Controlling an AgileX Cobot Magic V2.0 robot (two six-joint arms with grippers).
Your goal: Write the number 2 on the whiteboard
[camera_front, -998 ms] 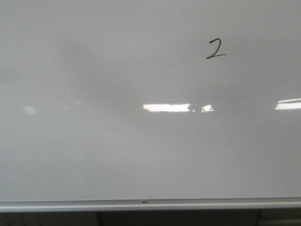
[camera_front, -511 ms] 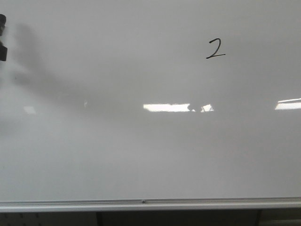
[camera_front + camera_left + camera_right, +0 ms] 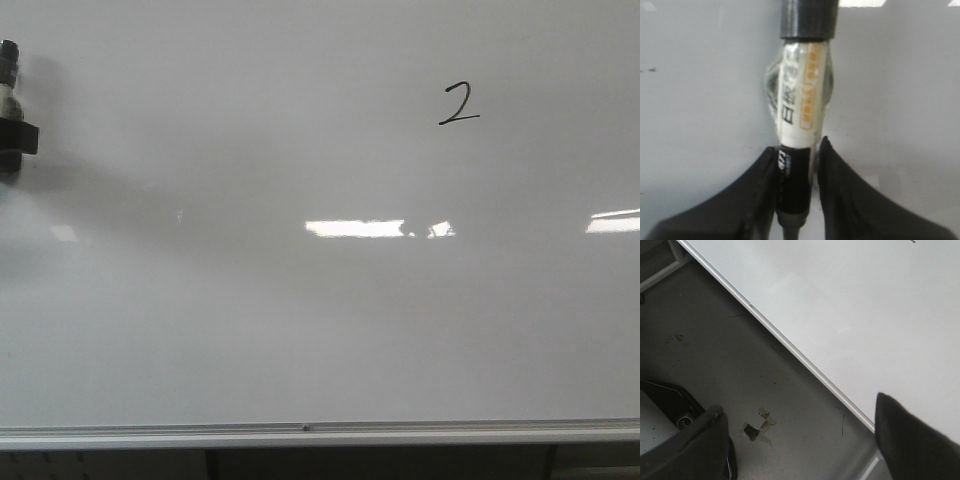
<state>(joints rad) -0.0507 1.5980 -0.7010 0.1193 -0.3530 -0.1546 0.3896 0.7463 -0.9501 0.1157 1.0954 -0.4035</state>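
Nearest in the left wrist view, the left claw (image 3: 796,172) is clenched on a marker (image 3: 799,115), its two black fingers (image 3: 760,185) pressing the pen's dark lower barrel from either side; the white and orange label and the black cap rise beyond them, toward the pale surface behind. The right claw (image 3: 800,437) hangs released, its two dark fingers (image 3: 912,440) spread wide with nothing between them, over a grey floor (image 3: 715,345) marked with scuffs and a small scrap of debris, beside the whiteboard's metal edge. Farther off, in the front view, the whiteboard (image 3: 300,330) fills nearly the whole scene, with its silver rail (image 3: 320,435) running along the bottom. The marker and part of the left claw show at the far left edge of the board, casting a soft shadow. The number 2 (image 3: 459,104) sits on the board's upper right, well apart from the marker, above the bright strips of reflected light.
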